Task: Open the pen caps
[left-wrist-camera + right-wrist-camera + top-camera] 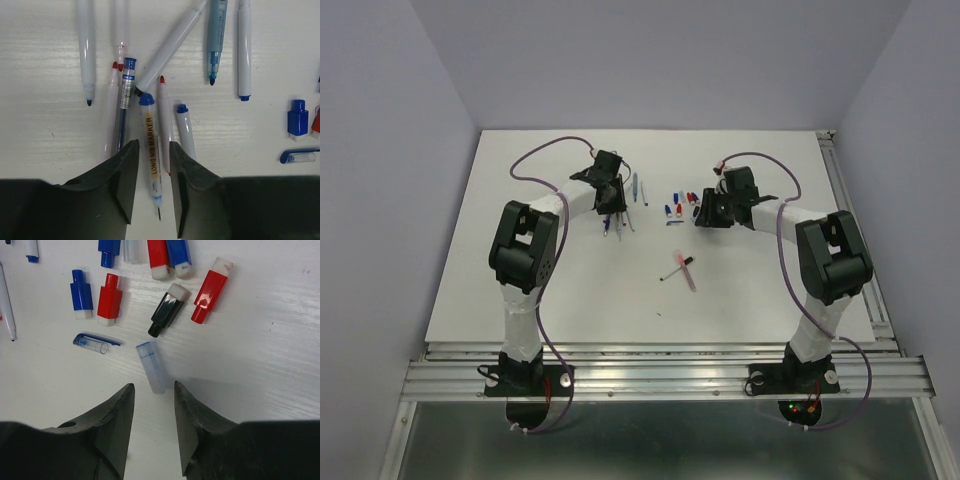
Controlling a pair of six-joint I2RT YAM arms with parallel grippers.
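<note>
Several pen caps lie loose on the white table point(260, 355): a blue one point(81, 294), a red one point(109, 299), a black one point(166, 315), another red one point(210, 289). A pale translucent blue cap point(152, 365) lies flat, its near end just between the tips of my right gripper point(153, 386), which is open and touches nothing. My left gripper point(153, 145) is open over a heap of uncapped pens. A marker labelled LONG NIB MARKER point(151, 150) lies on the table between its jaws, with a gap on each side.
A clear cap with a blue clip point(92, 342) lies left of the pale cap. More uncapped white pens point(167, 47) fan out ahead of the left gripper. Two pens, one with a red part point(677, 268), lie crossed nearer the arms' bases.
</note>
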